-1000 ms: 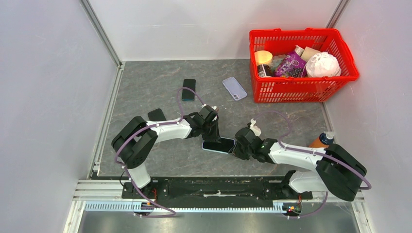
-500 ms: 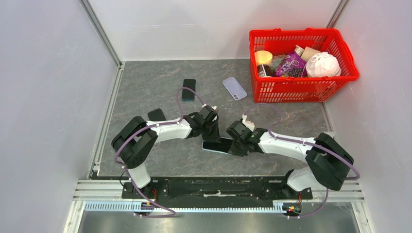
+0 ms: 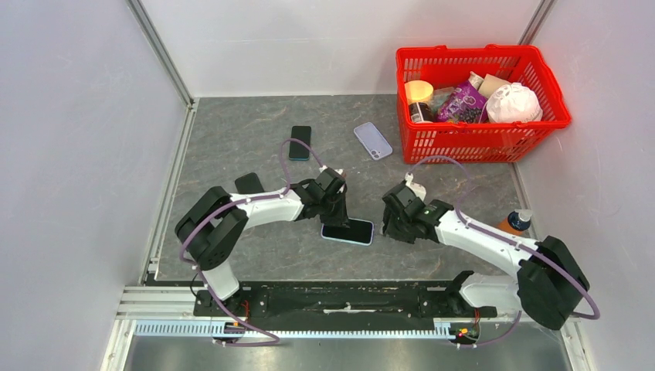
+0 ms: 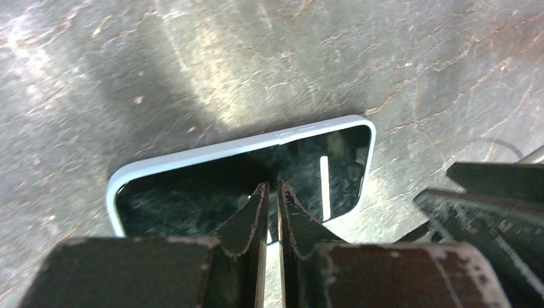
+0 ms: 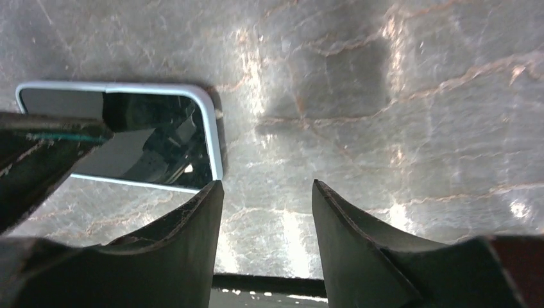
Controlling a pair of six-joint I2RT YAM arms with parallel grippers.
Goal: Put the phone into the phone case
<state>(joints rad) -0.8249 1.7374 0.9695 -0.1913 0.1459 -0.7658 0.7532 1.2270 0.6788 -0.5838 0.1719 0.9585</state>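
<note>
phone [image 3: 347, 231] under left claw [image 4: 272, 187], tips together, maybe touching; right claw [image 5: 266, 186] apart, just beside.

1. The phone [image 3: 349, 233] lies flat with its dark, glossy screen up, long side roughly along the near edge of the tabletop [image 3: 247, 116], about midway between the left and right edges.
2. The phone case [image 4: 224, 148] is pale blue-white, and its thin rounded rim wraps the phone's visible edges.
</note>
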